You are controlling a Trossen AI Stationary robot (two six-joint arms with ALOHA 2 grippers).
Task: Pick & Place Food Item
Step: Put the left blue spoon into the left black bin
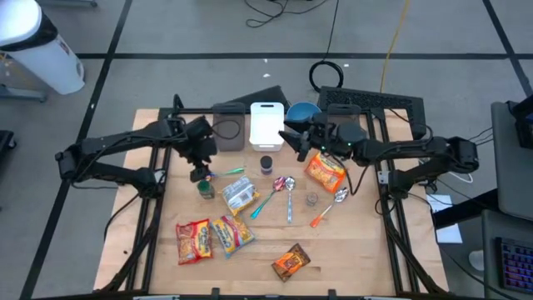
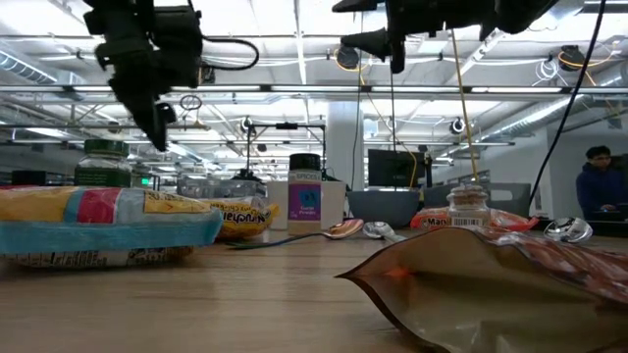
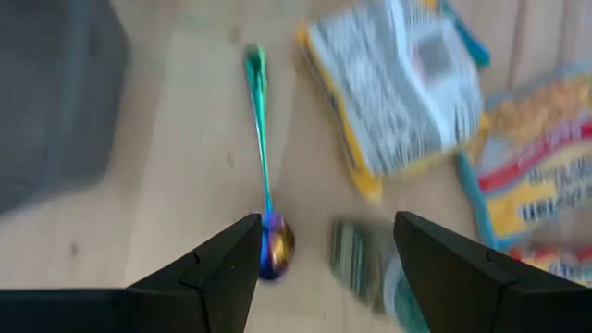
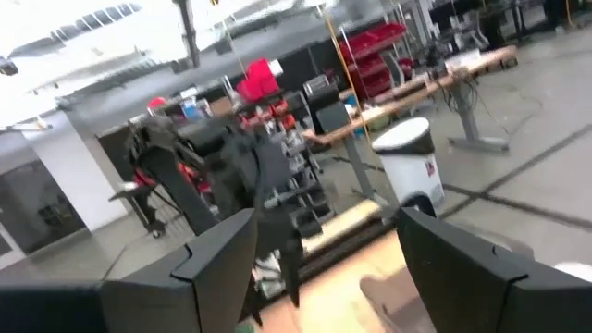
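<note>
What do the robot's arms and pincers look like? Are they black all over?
Mostly, yes. Both arms are thin and dark, made of jointed black tubes with black cables running along them. The left pincer and right pincer each end in two flat, wedge-shaped black fingers. No markings are readable.

A robotics lab in an open industrial hall: overhead pipes (image 2: 294, 90) and strip lights, monitors (image 2: 394, 167) on desks, red parts bins (image 4: 375, 46), and taped lines (image 1: 108, 58) on grey floor.

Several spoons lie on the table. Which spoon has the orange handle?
The spoon with the orange handle lies farthest toward the right arm's side, below the orange snack bag. The others have teal, green or plain metal handles.
</note>
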